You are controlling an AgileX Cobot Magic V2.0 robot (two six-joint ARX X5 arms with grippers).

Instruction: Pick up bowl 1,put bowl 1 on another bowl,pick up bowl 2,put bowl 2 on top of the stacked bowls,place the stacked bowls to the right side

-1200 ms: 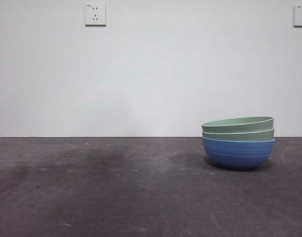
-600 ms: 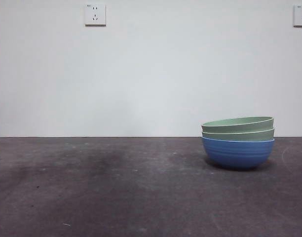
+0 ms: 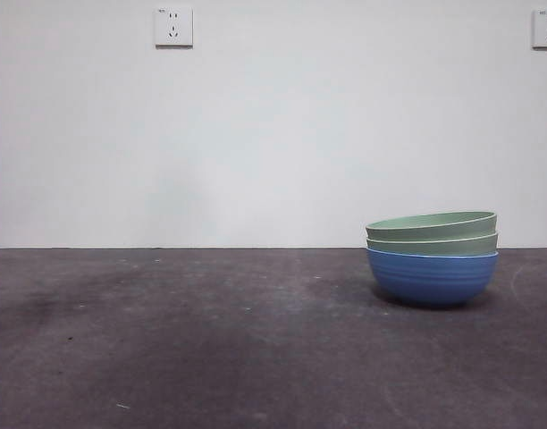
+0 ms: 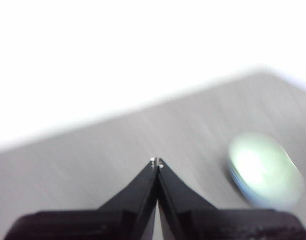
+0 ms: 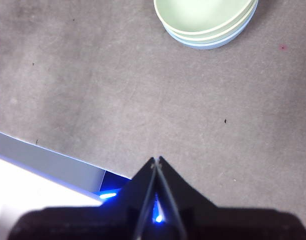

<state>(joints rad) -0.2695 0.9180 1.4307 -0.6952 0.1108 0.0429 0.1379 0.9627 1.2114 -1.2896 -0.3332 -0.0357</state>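
The stacked bowls [image 3: 432,257] rest on the dark table at the right: a blue ribbed bowl [image 3: 432,279] at the bottom with two pale green bowls [image 3: 432,234] nested in it, their rims showing. The right wrist view looks down on the stacked bowls [image 5: 207,22] from well above, and my right gripper [image 5: 156,160] is shut and empty, far from them. Blurred in the left wrist view, the stacked bowls [image 4: 265,170] lie off to one side while my left gripper [image 4: 156,162] is shut with nothing in it. Neither arm shows in the front view.
The grey table [image 3: 211,340] runs to a white wall with two sockets [image 3: 172,27]. The right wrist view shows the table's edge [image 5: 48,160] with a blue light glowing below it.
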